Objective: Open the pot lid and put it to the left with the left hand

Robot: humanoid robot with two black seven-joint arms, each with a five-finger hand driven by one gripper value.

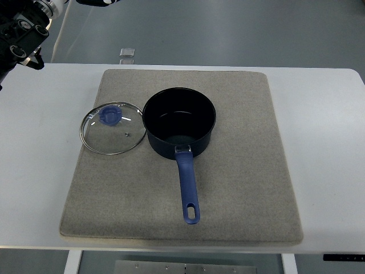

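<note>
A dark blue saucepan [179, 121] stands uncovered in the middle of a grey felt mat [245, 171]. Its blue handle [188, 188] points toward the near edge. The glass lid [112, 128], steel-rimmed with a blue knob [109, 115], lies flat on the mat just left of the pot, its rim touching or nearly touching the pot's wall. My left hand [23, 40], black and partly cut off by the frame, hovers at the top left corner, well away from the lid. Its fingers are relaxed and hold nothing.
The mat lies on a white table [331, 142] with bare margins left and right. A small clear object [127, 53] sits at the table's far edge, behind the mat. A pale bar [61, 31] slants down beside my left hand.
</note>
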